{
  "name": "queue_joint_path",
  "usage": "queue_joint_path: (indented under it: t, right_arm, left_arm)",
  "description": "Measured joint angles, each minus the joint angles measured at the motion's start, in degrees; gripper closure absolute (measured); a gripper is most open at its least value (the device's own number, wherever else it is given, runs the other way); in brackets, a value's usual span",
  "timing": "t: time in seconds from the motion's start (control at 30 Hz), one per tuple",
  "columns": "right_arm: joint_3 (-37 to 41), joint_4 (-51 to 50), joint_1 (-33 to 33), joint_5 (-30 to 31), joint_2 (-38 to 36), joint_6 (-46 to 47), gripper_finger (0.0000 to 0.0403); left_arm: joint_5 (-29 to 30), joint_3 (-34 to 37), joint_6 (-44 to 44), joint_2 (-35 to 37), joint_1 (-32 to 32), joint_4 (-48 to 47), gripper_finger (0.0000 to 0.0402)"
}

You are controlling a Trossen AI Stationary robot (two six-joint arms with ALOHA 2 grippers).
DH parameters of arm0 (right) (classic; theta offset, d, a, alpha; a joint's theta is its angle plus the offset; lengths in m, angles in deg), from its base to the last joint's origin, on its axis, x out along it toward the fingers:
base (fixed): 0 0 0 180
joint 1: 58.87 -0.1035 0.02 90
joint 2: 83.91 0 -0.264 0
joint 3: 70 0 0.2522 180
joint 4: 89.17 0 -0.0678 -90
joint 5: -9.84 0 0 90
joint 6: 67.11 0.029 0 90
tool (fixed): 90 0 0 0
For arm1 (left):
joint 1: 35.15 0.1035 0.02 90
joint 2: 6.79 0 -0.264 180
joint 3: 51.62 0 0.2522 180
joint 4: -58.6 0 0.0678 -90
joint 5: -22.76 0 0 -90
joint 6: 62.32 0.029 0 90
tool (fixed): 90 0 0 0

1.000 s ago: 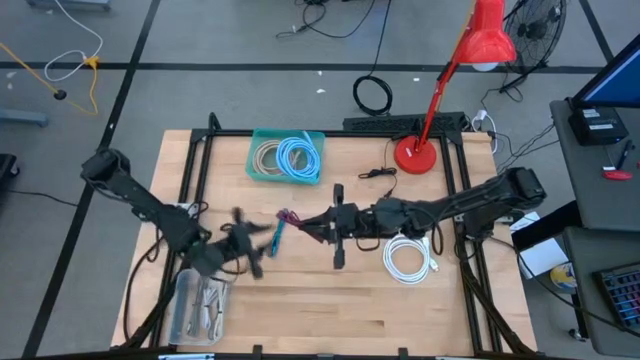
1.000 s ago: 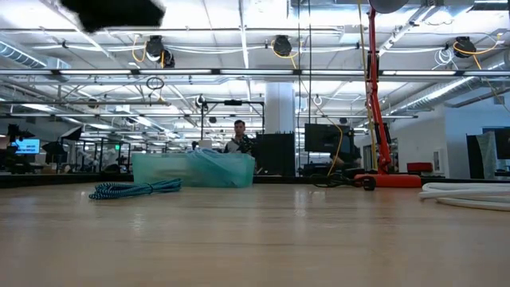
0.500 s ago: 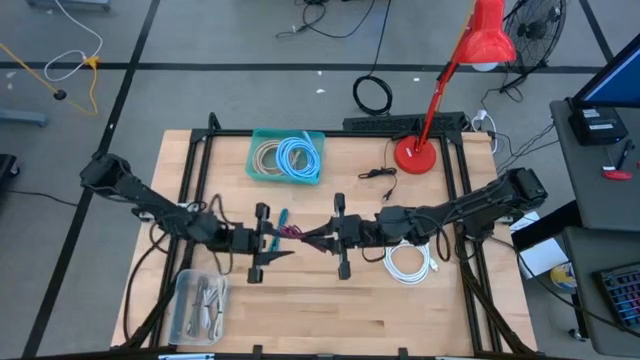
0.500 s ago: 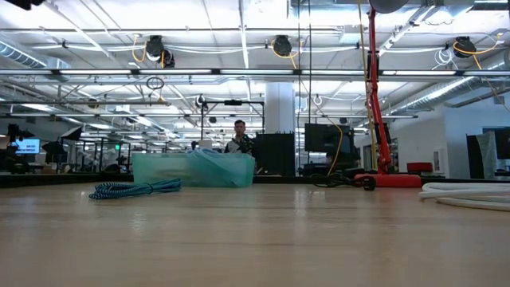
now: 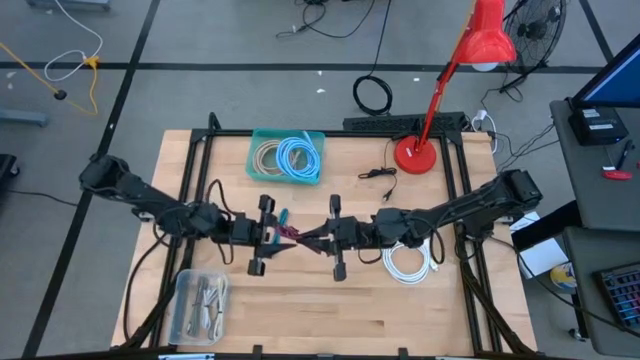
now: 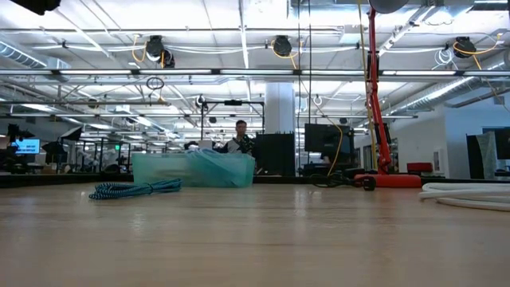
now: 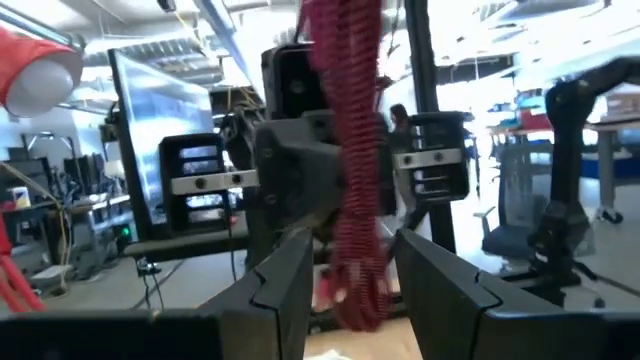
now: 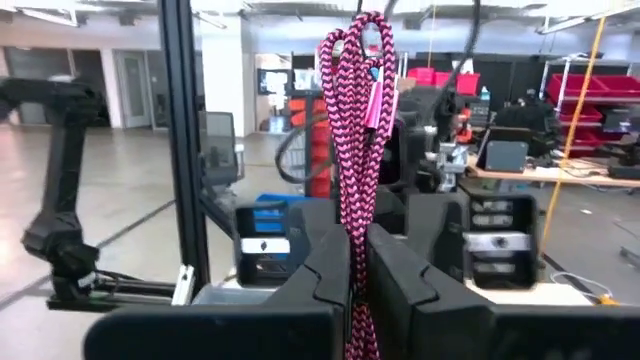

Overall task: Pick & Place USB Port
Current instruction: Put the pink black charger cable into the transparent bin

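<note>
Left end effector [image 5: 272,238] has moved right to the pink braided USB cable [image 8: 355,150], fingers part-open around it. Right end effector [image 5: 318,236] stays clamped on the cable; handover looks imminent.

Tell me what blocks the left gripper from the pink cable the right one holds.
Nothing visible does. The right gripper is shut on the pink cable, and the left gripper faces it with fingers open on either side of the hanging cable.

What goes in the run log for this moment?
right gripper: shut on pink braided cable | left gripper: open around it | stage: mid-air handover over wooden table
</note>
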Motion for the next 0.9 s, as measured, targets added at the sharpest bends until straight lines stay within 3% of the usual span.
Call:
queue_joint_path:
  t: [0.13,0.63,0.73,0.9]
  right_arm:
    - [-0.02,-0.3,0.89,-0.1,0.66,0.84,0.0394]
    - [0.0,-0.37,1.5,-0.34,0.57,0.89,0.0394]
    - [0.0,-0.47,1.5,-0.34,0.57,0.63,0.0394]
    - [-0.02,-0.78,1.46,-1.79,0.57,-0.59,0.0394]
  left_arm:
    - [-2.69,-1.03,-0.63,-0.97,0.96,-0.89,0.0254]
    - [-2.54,-7.71,-2.57,-10.52,1.71,-0.8,0.0258]
    - [-2.28,-7.77,-3.29,-10.46,1.73,-0.89,0.0286]
    - [-1.75,-7.79,-3.52,-10.12,0.99,-1.28,0.0373]
